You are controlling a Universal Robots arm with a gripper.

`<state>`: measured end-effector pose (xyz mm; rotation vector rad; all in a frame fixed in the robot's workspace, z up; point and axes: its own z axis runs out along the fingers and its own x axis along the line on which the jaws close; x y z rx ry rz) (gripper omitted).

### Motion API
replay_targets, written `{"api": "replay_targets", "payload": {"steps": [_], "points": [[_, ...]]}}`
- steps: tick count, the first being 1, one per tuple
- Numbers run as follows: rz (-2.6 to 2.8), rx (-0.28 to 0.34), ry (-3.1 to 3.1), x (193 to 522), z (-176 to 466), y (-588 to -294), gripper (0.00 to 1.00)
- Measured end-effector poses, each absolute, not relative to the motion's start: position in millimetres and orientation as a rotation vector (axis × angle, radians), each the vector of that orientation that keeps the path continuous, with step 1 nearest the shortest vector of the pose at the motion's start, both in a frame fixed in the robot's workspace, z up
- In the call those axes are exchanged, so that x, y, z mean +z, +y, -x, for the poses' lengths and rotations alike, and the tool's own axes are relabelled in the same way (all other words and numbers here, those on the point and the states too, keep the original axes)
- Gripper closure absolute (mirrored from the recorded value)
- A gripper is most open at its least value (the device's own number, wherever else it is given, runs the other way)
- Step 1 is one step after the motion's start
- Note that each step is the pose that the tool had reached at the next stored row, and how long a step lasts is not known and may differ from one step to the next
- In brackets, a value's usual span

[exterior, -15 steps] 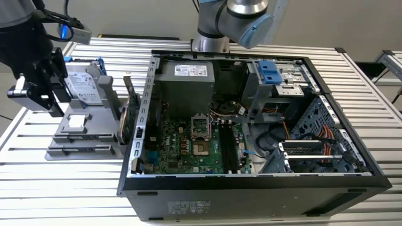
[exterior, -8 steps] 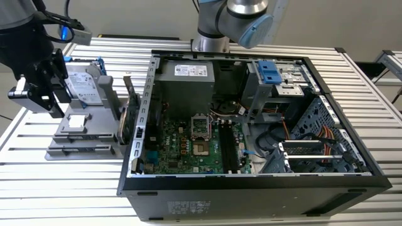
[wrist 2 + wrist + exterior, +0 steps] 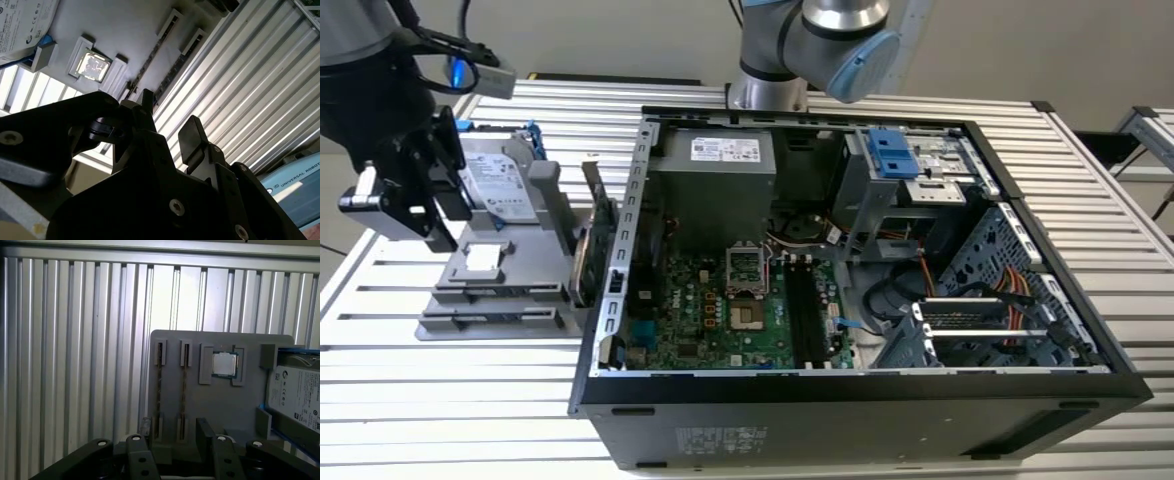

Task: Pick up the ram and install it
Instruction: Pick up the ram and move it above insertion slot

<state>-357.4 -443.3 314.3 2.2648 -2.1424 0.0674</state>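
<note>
Two ram sticks show edge-on as thin lines, one [image 3: 159,390] beside the other [image 3: 183,390], each standing in a narrow slot of the grey holder [image 3: 215,410]. My gripper [image 3: 174,430] hovers above the near end of those slots, open, with nothing between its fingers. The second wrist view has the gripper [image 3: 170,120] over the same holder [image 3: 125,30]. In the exterior view the gripper [image 3: 440,210] hangs over the holder [image 3: 520,265] at the exterior view's left, beside the open computer case [image 3: 854,375]. The motherboard's black slots [image 3: 803,315] lie inside the case.
On the holder also sit a silver hard drive [image 3: 500,180] and a square processor chip [image 3: 483,258]. A green expansion card [image 3: 587,250] stands upright between holder and case. The arm's base [image 3: 767,90] is behind the case. The ribbed metal table [image 3: 454,400] lies all around.
</note>
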Motion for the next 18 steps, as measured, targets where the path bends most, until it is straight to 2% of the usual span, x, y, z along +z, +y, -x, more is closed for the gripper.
{"api": "replay_targets", "payload": {"steps": [18], "points": [[-2.262,0.073,-2.140,308.6,357.4,-443.3,0.00]]}}
